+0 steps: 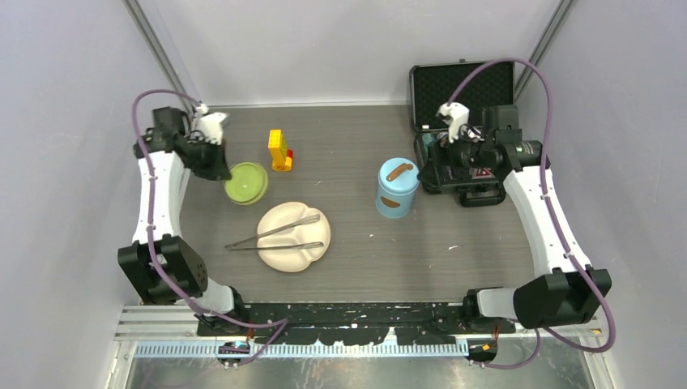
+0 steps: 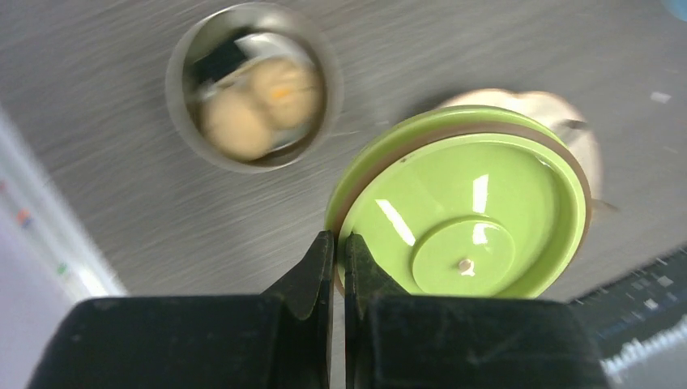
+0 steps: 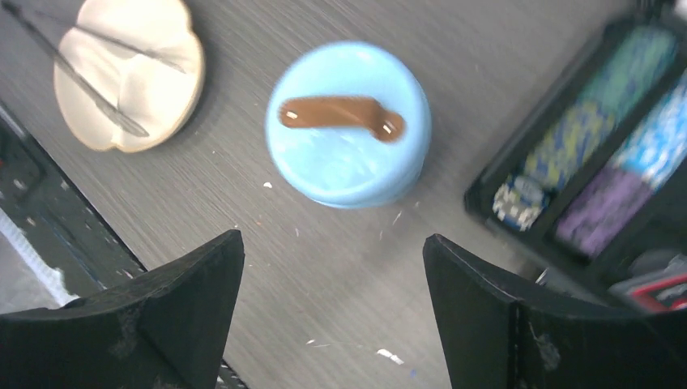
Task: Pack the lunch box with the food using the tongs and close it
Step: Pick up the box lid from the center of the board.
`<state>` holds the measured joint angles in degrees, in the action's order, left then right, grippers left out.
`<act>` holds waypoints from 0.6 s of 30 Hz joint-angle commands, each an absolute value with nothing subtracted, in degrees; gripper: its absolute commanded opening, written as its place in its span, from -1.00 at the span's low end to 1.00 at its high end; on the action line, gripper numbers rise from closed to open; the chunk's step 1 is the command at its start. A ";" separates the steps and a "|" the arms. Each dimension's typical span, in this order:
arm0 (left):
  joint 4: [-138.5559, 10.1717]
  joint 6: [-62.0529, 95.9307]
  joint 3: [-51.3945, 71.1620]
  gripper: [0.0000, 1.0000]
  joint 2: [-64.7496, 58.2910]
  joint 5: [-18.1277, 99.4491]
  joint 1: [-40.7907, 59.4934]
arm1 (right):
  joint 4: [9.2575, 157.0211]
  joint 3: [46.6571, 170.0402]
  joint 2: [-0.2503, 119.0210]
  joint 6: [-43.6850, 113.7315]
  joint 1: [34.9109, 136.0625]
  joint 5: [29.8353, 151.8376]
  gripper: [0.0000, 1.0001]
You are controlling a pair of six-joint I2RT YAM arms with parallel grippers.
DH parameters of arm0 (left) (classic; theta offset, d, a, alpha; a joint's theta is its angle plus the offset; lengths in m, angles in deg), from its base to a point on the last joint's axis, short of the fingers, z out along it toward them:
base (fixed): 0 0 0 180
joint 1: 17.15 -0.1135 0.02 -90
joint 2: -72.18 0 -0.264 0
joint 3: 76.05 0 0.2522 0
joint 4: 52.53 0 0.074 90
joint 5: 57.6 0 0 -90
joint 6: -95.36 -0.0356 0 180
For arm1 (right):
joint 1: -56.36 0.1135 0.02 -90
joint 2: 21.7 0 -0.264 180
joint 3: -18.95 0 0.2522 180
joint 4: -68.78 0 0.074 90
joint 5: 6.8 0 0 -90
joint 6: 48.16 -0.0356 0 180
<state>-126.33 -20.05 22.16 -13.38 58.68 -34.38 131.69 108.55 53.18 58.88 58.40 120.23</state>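
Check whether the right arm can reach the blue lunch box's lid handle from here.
Probably yes. The right tool hangs open and empty near the blue lunch box, whose brown handle lies exposed on top; nothing stands between them. The black case sits off to the side.

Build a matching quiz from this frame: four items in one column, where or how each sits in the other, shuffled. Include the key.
Things:
1. green lid
2. tongs
3. steel bowl
4. blue canister

Place or state:
A. lying across the cream plate
B. pinched at its rim by the shut left gripper
C. standing closed on the table
D. uncovered, with food inside

Pairs: 1-B, 2-A, 3-D, 4-C
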 commanded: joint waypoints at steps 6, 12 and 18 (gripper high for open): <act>-138.50 -11.61 30.90 -1.00 -9.74 69.96 -10.14 | 138.02 125.02 49.24 85.46 71.03 113.73 0.74; -141.96 -9.80 33.61 -1.00 -10.76 75.60 -0.48 | 133.36 125.75 43.29 91.54 76.62 120.74 0.70; -142.77 -7.16 34.17 -1.00 -12.33 82.62 4.76 | 132.56 125.06 42.23 101.31 86.87 119.89 0.65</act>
<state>-140.90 -9.93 32.13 -11.85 74.94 2.77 134.90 124.07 42.33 91.92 82.27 119.03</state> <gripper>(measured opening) 0.032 0.825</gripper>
